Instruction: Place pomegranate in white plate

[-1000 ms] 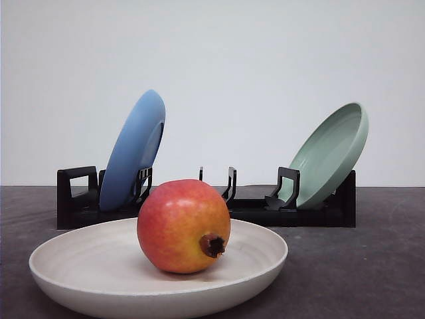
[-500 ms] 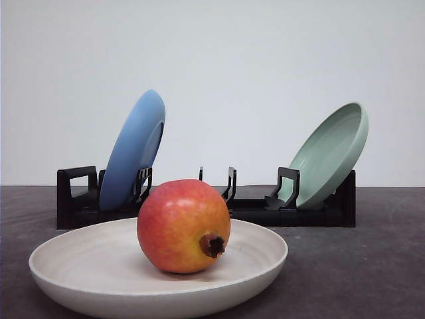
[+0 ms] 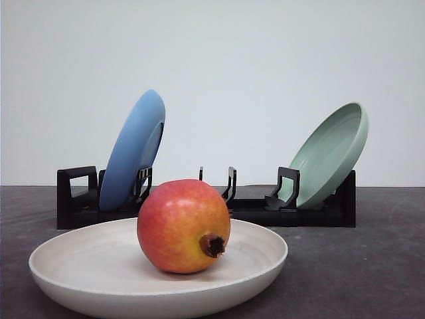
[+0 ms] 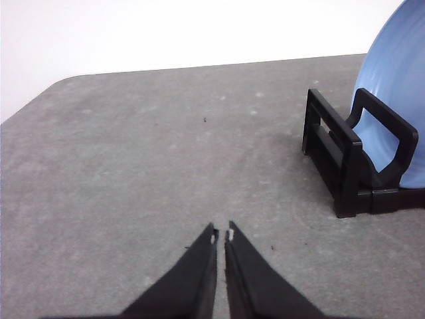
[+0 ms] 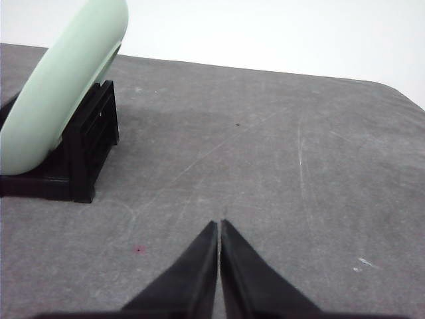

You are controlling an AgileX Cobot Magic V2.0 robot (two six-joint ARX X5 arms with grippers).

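Front view shows the pomegranate (image 3: 183, 226) sitting inside the white plate (image 3: 93, 282), a little right of its middle, crown stub turned toward the camera and slightly right. It is near round, so I read no long axis worth lining up on. By my judgement the placing is done; nothing is left to carry.

My left tool (image 4: 221, 234) has its fingers pressed nearly together and holds nothing, over bare tabletop (image 4: 133, 166) beside the rack (image 4: 345, 166) end that carries the blue plate (image 4: 398, 86). My right tool (image 5: 219, 224) is likewise closed and empty, near the rack end with the green plate (image 5: 60, 93). The fruit does not appear past either set of fingers, so I cannot tell which arm is nearer to it.

Count: one pomegranate, three plates (one white lying flat, one blue and one green leaning in the rack), one rack, two tools
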